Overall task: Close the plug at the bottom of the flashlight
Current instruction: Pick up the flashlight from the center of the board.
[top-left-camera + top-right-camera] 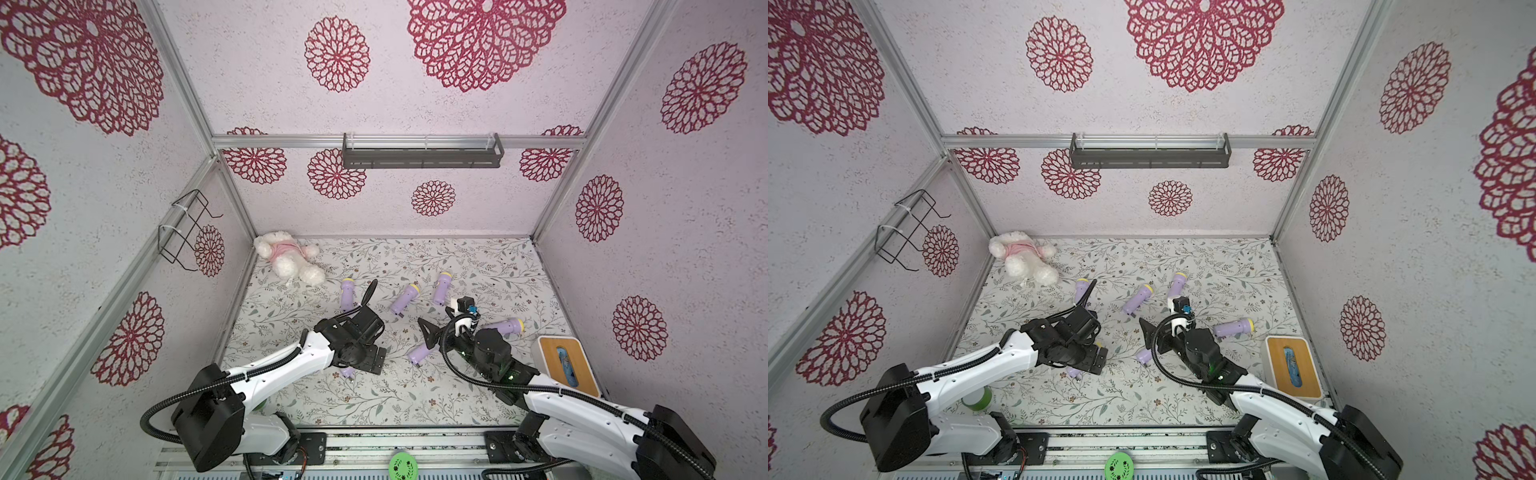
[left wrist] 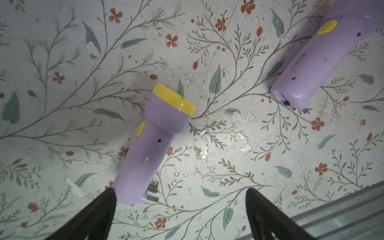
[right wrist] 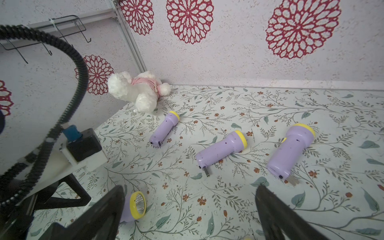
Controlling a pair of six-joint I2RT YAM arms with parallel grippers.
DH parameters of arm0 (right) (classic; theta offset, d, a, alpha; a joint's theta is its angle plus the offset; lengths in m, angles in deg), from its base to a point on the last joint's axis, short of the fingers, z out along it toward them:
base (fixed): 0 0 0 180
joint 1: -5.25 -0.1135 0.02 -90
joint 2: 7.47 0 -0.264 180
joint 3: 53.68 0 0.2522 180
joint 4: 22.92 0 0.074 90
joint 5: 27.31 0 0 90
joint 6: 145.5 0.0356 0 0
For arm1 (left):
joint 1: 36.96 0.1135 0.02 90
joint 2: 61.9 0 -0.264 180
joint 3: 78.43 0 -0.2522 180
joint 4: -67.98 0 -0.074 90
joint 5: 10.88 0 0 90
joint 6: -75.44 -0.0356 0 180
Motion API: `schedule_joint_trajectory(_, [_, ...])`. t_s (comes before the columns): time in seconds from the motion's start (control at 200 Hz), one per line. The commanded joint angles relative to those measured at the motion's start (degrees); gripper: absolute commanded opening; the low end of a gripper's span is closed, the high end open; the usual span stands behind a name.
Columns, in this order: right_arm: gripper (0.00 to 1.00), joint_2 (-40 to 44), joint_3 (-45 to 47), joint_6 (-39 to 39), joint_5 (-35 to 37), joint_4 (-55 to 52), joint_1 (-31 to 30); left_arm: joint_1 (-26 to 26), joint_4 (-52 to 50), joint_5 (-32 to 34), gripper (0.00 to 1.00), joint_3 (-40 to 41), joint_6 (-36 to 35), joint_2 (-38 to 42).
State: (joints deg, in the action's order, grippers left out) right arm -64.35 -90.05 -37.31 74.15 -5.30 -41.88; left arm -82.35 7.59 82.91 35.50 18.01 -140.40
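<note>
Jaws of the left gripper [image 2: 180,204] stand wide apart and empty, one fingertip [image 2: 108,199] just beside the base of a purple flashlight [image 2: 153,143] lying left of centre in the left wrist frame, its metal plug prongs [image 2: 153,190] folded out. The right gripper [image 3: 188,209] is likewise spread and holds nothing above the floral table [image 3: 228,197], with a centre flashlight [image 3: 221,149] and a right-hand flashlight [image 3: 291,149] beyond it, both showing prongs, and a white plush bear [image 3: 137,89] at upper left.
</note>
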Motion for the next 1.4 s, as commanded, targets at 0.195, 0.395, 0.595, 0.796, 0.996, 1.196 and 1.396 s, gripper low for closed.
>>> schedule_joint_trajectory(0.195, [0.99,-0.2,-1.6,1.0,-1.7,1.4,0.4,-0.3,-1.7,3.8,0.99,-0.9,-1.9,-6.9])
schedule_joint_trajectory(0.395, [0.99,-0.1,-1.3,1.3,-2.4,1.4,0.4,1.4,-2.1,3.9,0.95,-2.6,-3.8,-10.9])
schedule_joint_trajectory(0.595, [0.99,-0.3,-1.3,1.3,-2.8,1.9,0.4,4.6,-1.1,2.6,0.88,-3.2,-6.3,-12.7])
schedule_joint_trajectory(0.796, [0.99,0.0,-0.9,1.4,-2.3,2.0,0.4,4.8,-1.2,2.2,0.83,-3.6,-6.4,-15.4])
schedule_joint_trajectory(0.996, [0.99,0.2,-0.9,1.5,-2.4,2.1,0.4,4.8,-1.2,2.0,0.78,-3.8,-6.3,-16.3])
schedule_joint_trajectory(1.196, [0.99,0.2,-0.8,1.5,-2.3,2.2,0.4,4.9,-1.1,1.5,0.71,-4.2,-6.1,-17.5])
schedule_joint_trajectory(1.396, [0.99,0.3,-0.6,1.4,-2.0,2.2,0.4,4.9,-1.3,1.2,0.65,-4.4,-5.5,-18.5])
